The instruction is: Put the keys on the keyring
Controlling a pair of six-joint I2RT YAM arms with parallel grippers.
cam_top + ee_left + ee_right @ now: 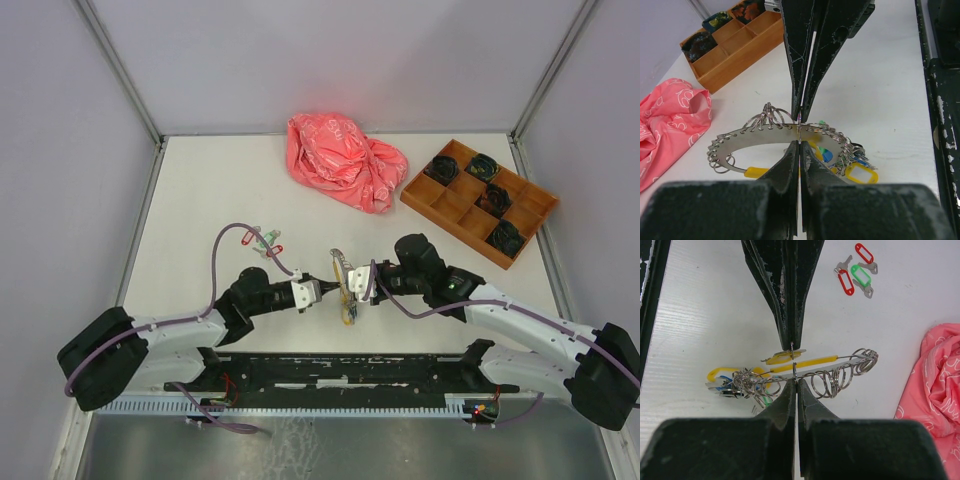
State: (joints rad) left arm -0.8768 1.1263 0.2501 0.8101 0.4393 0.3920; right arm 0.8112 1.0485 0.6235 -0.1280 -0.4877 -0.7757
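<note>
The keyring (345,281) is a wide silver band strung with several small loops, held off the table between both grippers. My right gripper (795,382) is shut on its near edge at a small loop. My left gripper (798,144) meets it from the other side, shut on the small loop of a yellow-tagged key (782,358) right at the band (760,139). A bunch of keys (860,172) with yellow and blue tags hangs at one end of the ring. Loose keys (262,240) with red and green tags (859,275) lie on the table behind the left arm.
A crumpled pink cloth (345,160) lies at the back centre. A wooden compartment tray (430,205) with dark items stands at the back right. The black rail of the arm bases (340,370) runs along the near edge.
</note>
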